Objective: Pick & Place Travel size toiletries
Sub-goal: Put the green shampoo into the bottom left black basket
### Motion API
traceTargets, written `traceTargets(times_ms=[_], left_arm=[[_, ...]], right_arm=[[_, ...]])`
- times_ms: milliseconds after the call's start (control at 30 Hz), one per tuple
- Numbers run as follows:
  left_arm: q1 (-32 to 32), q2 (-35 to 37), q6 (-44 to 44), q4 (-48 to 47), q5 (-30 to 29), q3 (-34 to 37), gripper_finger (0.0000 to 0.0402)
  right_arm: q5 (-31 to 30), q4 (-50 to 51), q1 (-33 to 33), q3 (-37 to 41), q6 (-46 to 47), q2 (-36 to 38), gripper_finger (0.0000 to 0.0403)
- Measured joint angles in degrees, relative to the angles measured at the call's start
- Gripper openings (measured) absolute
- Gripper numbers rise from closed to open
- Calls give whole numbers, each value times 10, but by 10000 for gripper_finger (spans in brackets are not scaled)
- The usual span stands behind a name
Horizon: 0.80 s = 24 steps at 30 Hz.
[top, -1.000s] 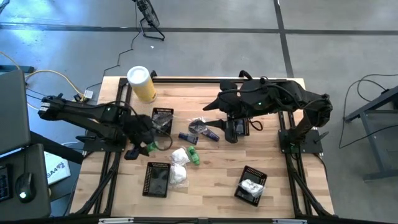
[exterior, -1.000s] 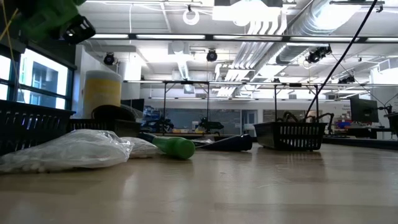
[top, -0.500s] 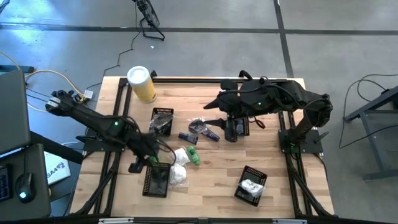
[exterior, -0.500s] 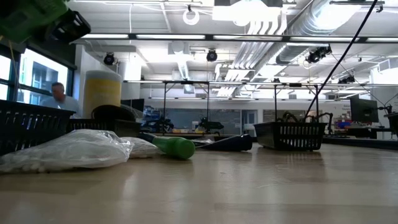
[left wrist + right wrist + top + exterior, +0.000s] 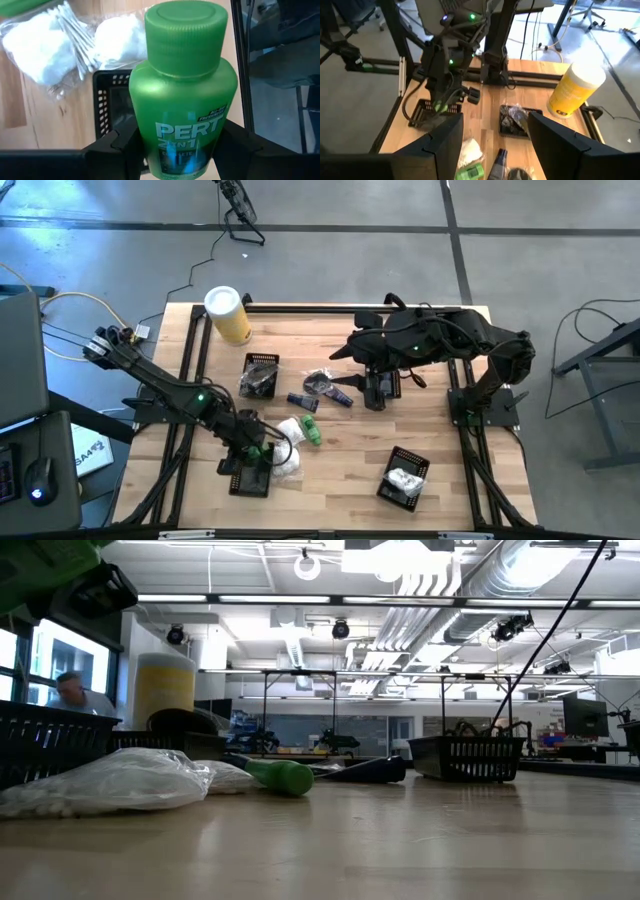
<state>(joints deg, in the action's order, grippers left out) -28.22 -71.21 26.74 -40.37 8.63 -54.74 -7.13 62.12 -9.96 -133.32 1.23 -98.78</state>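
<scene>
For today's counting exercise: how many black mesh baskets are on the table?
4. One basket sits near the yellow canister; one lies at the front left under the left hand, which holds a green bottle; one is front right. One is partly hidden under the right arm.

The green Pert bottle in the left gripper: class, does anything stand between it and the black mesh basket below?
Nothing visible does. The left gripper holds the green Pert bottle over the black mesh basket, which looks empty. The cotton packets lie beside the basket, not over it.
</scene>
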Motion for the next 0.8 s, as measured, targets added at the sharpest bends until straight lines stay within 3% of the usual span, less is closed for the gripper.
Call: traceTargets(times_ms=[467,800], left_arm=[[-16,-59,-1,85,-1,17,179],[-41,-39,128,414,28,206,179]], right_arm=[[0,33,-1,0,2,0,215],[-6,32,0,0,-3,0,215]])
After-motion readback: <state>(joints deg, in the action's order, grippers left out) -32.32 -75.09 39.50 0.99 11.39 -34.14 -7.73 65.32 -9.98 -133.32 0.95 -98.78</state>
